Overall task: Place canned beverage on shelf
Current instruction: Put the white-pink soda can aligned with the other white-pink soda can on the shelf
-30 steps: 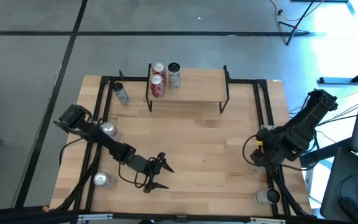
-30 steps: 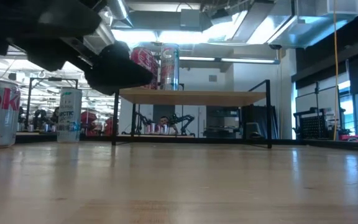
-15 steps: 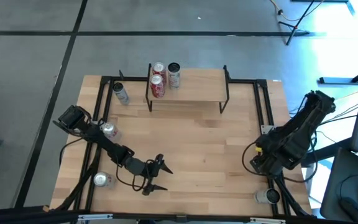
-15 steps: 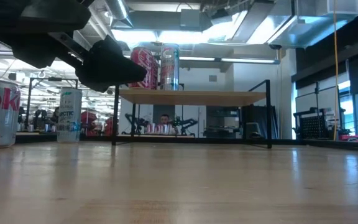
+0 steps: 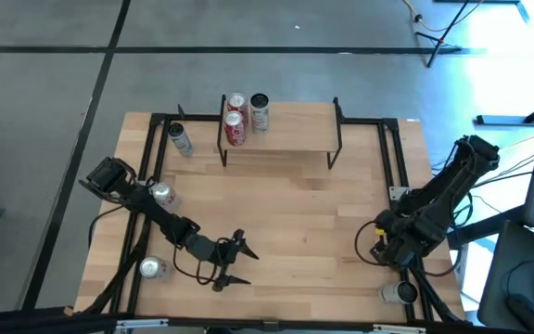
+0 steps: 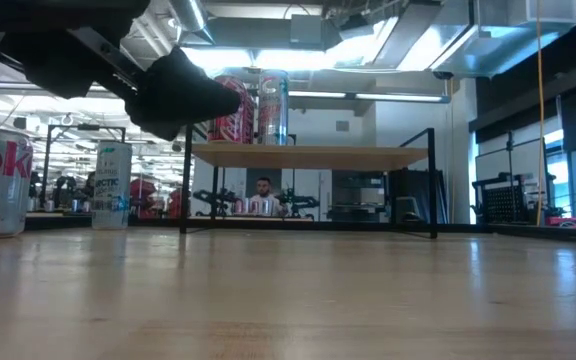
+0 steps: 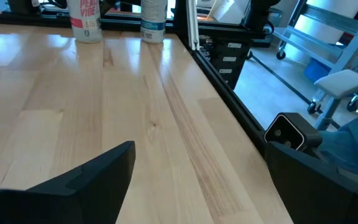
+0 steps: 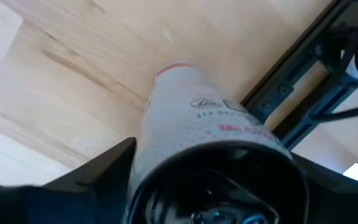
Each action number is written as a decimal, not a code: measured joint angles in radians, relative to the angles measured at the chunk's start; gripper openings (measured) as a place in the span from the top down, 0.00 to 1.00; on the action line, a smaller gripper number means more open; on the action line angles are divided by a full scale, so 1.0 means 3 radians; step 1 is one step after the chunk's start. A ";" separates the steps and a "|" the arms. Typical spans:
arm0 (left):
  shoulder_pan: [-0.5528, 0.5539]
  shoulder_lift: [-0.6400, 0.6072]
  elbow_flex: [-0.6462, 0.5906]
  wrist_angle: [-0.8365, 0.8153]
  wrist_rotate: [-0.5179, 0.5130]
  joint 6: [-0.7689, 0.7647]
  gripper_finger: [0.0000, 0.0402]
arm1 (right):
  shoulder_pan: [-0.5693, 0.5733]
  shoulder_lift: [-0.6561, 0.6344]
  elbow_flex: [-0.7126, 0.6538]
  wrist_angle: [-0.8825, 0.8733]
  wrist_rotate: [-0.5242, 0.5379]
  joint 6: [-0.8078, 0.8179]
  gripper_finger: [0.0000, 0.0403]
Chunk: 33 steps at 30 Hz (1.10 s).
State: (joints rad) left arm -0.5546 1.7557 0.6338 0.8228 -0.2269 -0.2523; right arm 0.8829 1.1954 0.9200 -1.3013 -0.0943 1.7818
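Note:
The shelf, a low rack with a light plank top on a black frame, stands at the table's far edge and also shows in the low view. Two red cans and a silver can with a dark top stand on its left end. A white can stands at the table's near right corner. My right gripper is open above another white can farther from the near edge, pointing down, with one finger on either side of its top. My left gripper is open and empty over the near middle of the table. My right gripper's fingers stand on either side of this other can's upper part, coming from above. The can stands upright on the table. I cannot tell whether the fingers touch it.
Three loose cans stand along the table's left side: one far left beside the shelf, one at mid left, one near left. A black frame runs round the tabletop. Bare wood lies in the middle.
My right gripper has gone toward the table's near edge and down, toward the white can beneath it. My left gripper has risen a little. No can has moved.

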 joint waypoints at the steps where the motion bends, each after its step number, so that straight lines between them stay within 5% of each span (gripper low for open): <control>1: 0.0001 0.0000 0.0000 0.0003 -0.0002 0.0000 0.12 | 0.0000 0.0000 0.0000 0.0000 0.0020 -0.0023 0.30; 4: 0.0005 0.0000 0.0000 0.0005 -0.0005 0.0001 0.12 | 0.0000 -0.0003 0.0006 -0.0002 0.0058 -0.0119 0.44; 11: 0.0047 0.0000 0.0000 0.0006 -0.0003 -0.0001 0.12 | -0.0060 0.0027 0.0093 0.0265 0.0423 -0.0586 0.44; 19: 0.0054 0.0001 0.0000 0.0073 -0.0148 -0.0302 0.12 | -0.0512 0.0200 0.0389 0.0672 0.0944 -0.1743 0.44; 26: 0.0106 0.0001 0.0000 0.0059 -0.0204 -0.0473 0.12 | -0.1167 0.0716 0.0707 0.1157 0.0713 -0.3114 0.44; 33: 0.0066 0.0001 0.0000 0.0066 -0.0324 -0.0838 0.12 | -0.1559 0.1527 0.1479 0.0943 0.0413 -0.4117 0.44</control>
State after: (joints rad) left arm -0.5349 1.7561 0.6338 0.8425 -0.3241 -0.5037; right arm 0.4152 1.6533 1.3635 -1.0184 0.0296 0.5468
